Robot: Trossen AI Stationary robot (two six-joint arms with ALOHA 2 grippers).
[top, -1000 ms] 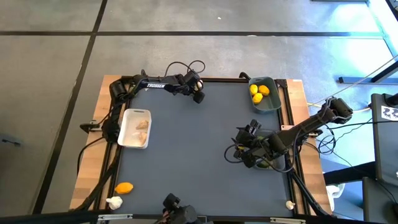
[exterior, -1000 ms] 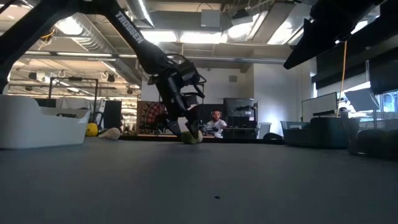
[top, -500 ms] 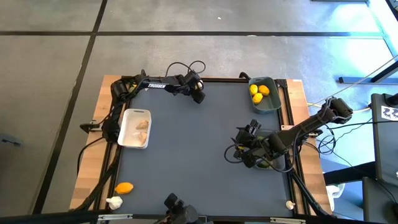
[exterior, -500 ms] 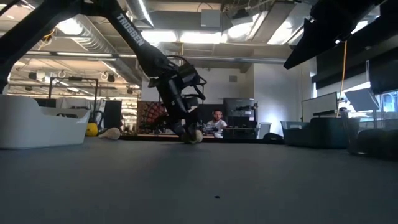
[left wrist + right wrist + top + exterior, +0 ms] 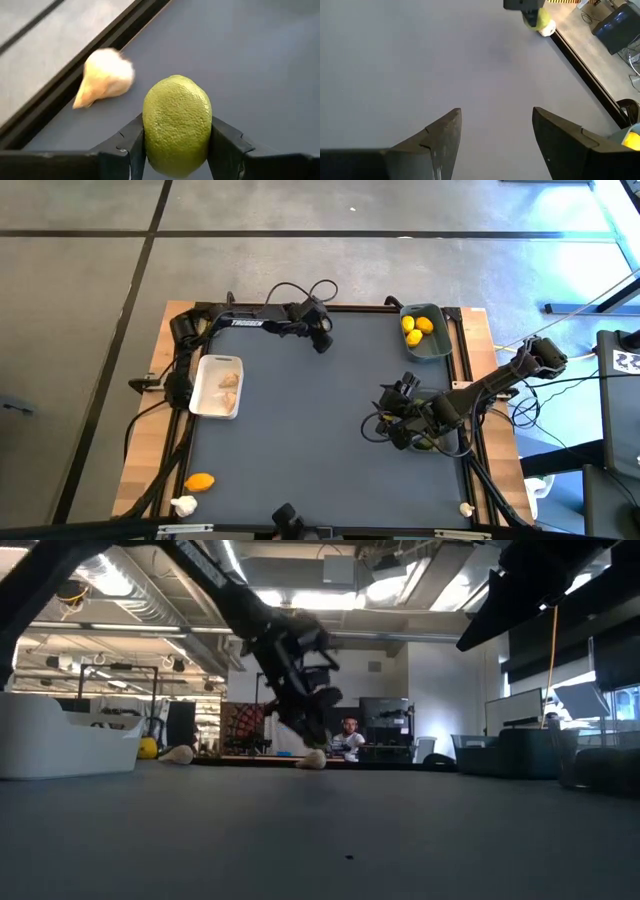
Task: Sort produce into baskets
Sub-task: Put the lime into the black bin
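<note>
My left gripper (image 5: 321,342) is near the table's far edge, shut on a green lime (image 5: 176,125) held a little above the table. An off-white garlic bulb (image 5: 105,77) lies on the table just beyond it, next to the far rail. My right gripper (image 5: 495,135) hovers open and empty at the right, next to the dark grey basket (image 5: 452,442). The white basket (image 5: 218,386) at the left holds garlic. The blue-grey basket (image 5: 425,332) at the far right holds lemons. A lemon (image 5: 200,481) and a garlic bulb (image 5: 183,504) lie at the near left corner. My left gripper pinches the lime's two opposite sides (image 5: 150,131) between its two fingers. The fingers slant down from the far left side. The lime is lifted clear of the table, with its long axis standing up between the fingers.
Another garlic bulb (image 5: 465,508) lies at the near right corner. Cables (image 5: 300,288) loop around the right arm (image 5: 480,390) and behind the left arm's wrist. The middle of the grey mat (image 5: 310,430) is bare. A person sits in the room behind the table (image 5: 348,735).
My left gripper has taken the lime up off the table beside the garlic and risen, drifting a little toward the table's right and near edges. The garlic bulb stays where it was.
</note>
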